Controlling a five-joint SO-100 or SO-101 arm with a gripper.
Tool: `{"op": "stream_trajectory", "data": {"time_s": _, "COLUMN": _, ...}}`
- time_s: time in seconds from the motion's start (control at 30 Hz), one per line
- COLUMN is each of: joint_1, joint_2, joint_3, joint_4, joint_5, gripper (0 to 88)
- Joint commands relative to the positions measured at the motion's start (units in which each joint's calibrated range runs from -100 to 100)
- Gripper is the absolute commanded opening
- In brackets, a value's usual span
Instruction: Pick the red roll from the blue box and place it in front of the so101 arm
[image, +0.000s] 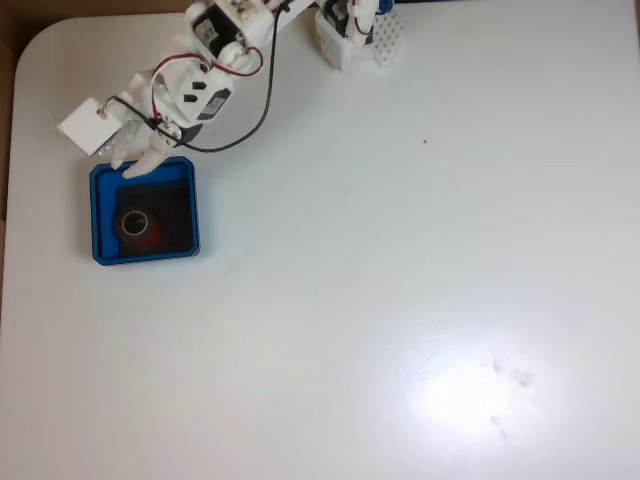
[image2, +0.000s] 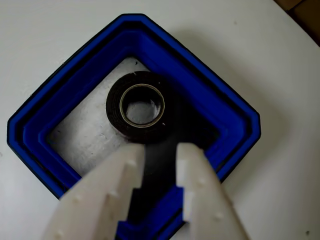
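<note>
Inside the box (image2: 210, 95) the roll (image2: 142, 106) lies flat, likely light and stiff; parted fingers (image2: 127, 172) should straddle its wall.

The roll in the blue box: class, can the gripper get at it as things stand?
Probably yes. The gripper hangs open over the box, fingertips just short of the roll. The roll lies flat, nothing on top of it, beside it or between it and the fingers.
</note>
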Motion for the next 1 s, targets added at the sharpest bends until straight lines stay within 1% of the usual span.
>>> {"op": "stream_trajectory", "data": {"time_s": 0.0, "joint_1": 0.8, "joint_2": 3.21, "joint_3": -11.74, "joint_4": 9.58, "joint_5": -0.17, "gripper": 0.7}}
{"op": "stream_trajectory", "data": {"time_s": 0.13, "joint_1": 0.8, "joint_2": 12.24, "joint_3": -26.48, "joint_4": 19.65, "joint_5": -0.26, "gripper": 0.7}}
{"op": "stream_trajectory", "data": {"time_s": 0.23, "joint_1": 0.8, "joint_2": 20.36, "joint_3": -35.91, "joint_4": 21.3, "joint_5": -0.26, "gripper": 0.7}}
{"op": "stream_trajectory", "data": {"time_s": 0.33, "joint_1": 1.09, "joint_2": 25.71, "joint_3": -41.39, "joint_4": 21.46, "joint_5": -0.26, "gripper": 0.8}}
{"op": "stream_trajectory", "data": {"time_s": 0.53, "joint_1": 2.46, "joint_2": 30.14, "joint_3": -42.29, "joint_4": 21.88, "joint_5": -0.26, "gripper": 1.8}}
{"op": "stream_trajectory", "data": {"time_s": 0.73, "joint_1": 2.56, "joint_2": 33.23, "joint_3": -42.2, "joint_4": 21.96, "joint_5": -0.35, "gripper": 11.1}}
{"op": "stream_trajectory", "data": {"time_s": 0.83, "joint_1": 2.56, "joint_2": 34.82, "joint_3": -42.29, "joint_4": 21.79, "joint_5": -0.35, "gripper": 13.7}}
{"op": "stream_trajectory", "data": {"time_s": 0.97, "joint_1": 2.46, "joint_2": 35.24, "joint_3": -42.47, "joint_4": 21.38, "joint_5": -0.35, "gripper": 14.1}}
